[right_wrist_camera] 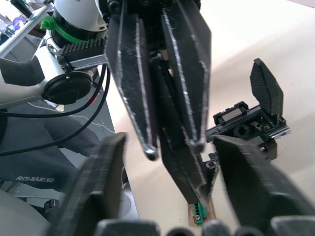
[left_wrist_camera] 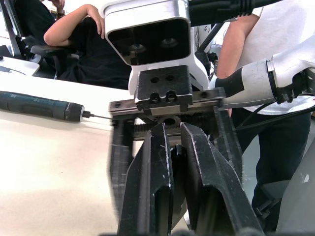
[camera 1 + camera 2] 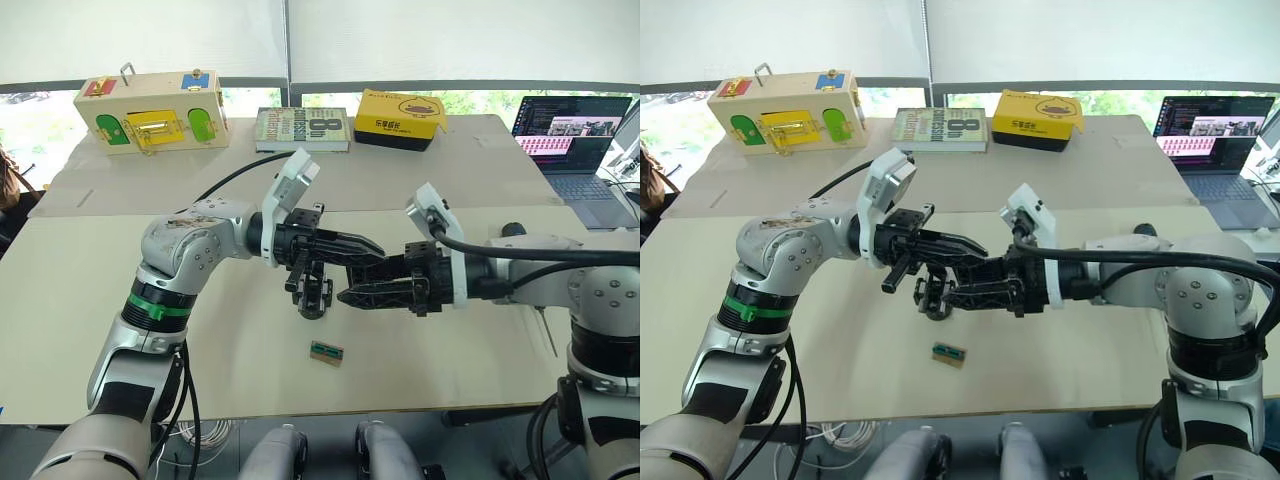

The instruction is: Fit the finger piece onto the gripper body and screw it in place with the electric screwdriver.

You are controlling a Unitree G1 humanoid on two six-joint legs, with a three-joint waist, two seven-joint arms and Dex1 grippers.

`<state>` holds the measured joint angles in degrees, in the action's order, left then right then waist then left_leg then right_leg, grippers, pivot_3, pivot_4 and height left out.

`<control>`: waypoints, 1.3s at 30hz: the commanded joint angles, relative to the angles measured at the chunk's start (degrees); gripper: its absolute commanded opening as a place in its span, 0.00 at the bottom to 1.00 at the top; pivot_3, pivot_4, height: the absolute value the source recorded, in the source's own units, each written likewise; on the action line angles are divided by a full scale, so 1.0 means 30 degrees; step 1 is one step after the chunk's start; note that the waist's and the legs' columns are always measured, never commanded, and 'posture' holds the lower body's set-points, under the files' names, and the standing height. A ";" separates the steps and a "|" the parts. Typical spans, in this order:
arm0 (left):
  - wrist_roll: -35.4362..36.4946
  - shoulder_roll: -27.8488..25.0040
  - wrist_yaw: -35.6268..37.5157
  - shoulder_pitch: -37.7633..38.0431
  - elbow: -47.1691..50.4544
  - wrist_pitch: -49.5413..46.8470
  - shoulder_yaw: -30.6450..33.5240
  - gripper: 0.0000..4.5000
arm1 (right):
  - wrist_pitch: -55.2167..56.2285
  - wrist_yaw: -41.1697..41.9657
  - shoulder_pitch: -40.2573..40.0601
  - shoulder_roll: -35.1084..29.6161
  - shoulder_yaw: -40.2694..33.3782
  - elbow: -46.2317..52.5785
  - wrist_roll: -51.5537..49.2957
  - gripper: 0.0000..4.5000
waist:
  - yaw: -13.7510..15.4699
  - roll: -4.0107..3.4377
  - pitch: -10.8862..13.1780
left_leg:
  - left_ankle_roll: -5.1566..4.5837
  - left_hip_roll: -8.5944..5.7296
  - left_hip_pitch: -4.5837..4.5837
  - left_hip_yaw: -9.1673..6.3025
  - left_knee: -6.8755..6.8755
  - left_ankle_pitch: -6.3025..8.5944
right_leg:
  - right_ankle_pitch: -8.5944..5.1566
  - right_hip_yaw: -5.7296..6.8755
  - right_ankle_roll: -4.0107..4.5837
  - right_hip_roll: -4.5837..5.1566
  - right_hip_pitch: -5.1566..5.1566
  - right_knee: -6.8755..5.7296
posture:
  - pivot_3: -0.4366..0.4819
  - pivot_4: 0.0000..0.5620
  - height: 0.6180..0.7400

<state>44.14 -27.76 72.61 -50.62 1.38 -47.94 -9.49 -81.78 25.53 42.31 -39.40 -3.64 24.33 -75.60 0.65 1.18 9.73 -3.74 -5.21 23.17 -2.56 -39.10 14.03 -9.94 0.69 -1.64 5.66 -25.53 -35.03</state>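
While our left claw [image 3: 365,248] clamps the finger piece [image 1: 179,167], our right claw [image 3: 352,290] gapes around its tip.
Piece points lengthwise at right claw; gripper body [image 3: 313,292] sits just below.

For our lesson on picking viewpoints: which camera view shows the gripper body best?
The right wrist view: the gripper body sits mostly unobstructed, its toothed rack and upright finger plain. Both eye views show it small and partly covered by the left claw.

The flat wooden worktop [image 3: 120,300] is pale beige. The small chunky plastic gripper body [image 1: 256,120] is black. The tiny rectangular block [image 3: 326,352] has a green top.
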 commanded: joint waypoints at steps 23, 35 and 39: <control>-0.0322 -0.2048 0.2157 0.0729 -0.0725 0.3188 0.3797 1.00 | 0.4255 0.2692 -0.2460 -0.1089 -0.0586 0.2185 0.2044 0.10 | -0.0062 -0.0003 -0.0002 | -0.0001 0.0004 -0.0008 0.0015 -0.0014 -0.0001 | 0.0002 0.0020 -0.0004 -0.0023 -0.0006 -0.0012 | 0.48 0.27 1.00; -0.6336 -0.5852 0.5127 0.5578 -0.6490 1.4663 0.4309 1.00 | 1.1373 0.6873 -0.6614 -0.1810 0.0406 0.1780 0.8781 0.10 | -0.0015 -0.0008 -0.0005 | -0.0007 0.0011 -0.0074 0.0067 0.0007 0.0006 | 0.0010 0.0004 -0.0016 -0.0018 0.0017 -0.0005 | 0.48 0.27 1.00; -0.7541 -0.5262 0.4846 0.6495 -0.8128 1.7191 0.3887 1.00 | 1.2934 0.8056 -0.7118 -0.1250 0.0494 0.1332 0.9581 0.10 | 0.0134 0.0005 -0.0002 | 0.0001 0.0013 0.0008 0.0052 -0.0023 -0.0002 | 0.0021 0.0017 -0.0021 -0.0002 -0.0050 -0.0010 | 0.48 0.27 1.00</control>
<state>22.82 -44.11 87.50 -31.41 -22.06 -0.06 1.91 -46.13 47.84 21.09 -43.59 -1.08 27.70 -47.08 1.05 1.19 9.72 -3.73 -5.17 23.19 -2.39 -39.17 14.03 -9.86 0.74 -1.71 5.67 -25.68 -35.05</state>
